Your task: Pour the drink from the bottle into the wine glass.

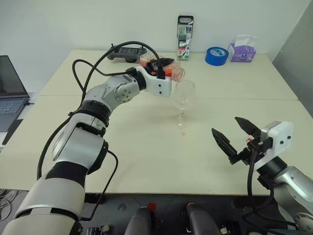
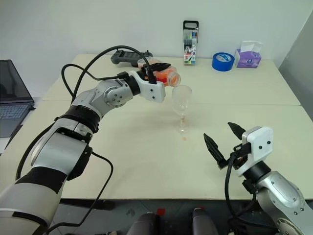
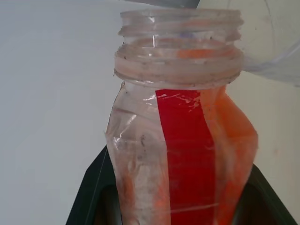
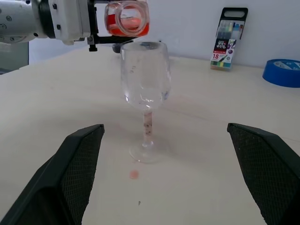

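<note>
My left gripper (image 1: 164, 68) is shut on the bottle (image 1: 172, 72), which lies almost level on its side. The bottle has no cap, and its open mouth (image 4: 127, 18) sits just above the rim of the wine glass (image 1: 183, 95). The orange drink (image 3: 234, 136) lies along the lower side of the bottle, beside the red label strip. The wine glass stands upright mid-table; its bowl (image 4: 144, 77) looks clear with only specks on the wall. My right gripper (image 1: 226, 125) hovers open at the table's front right, well short of the glass, with nothing between its fingers.
A small orange drop (image 4: 134, 174) lies on the table by the glass foot. Along the back edge stand a marker pack (image 1: 185, 37), a blue tape roll (image 1: 216, 55), a tissue pack (image 1: 242, 49) and a black controller (image 1: 126, 53). A laptop (image 1: 10, 93) sits far left.
</note>
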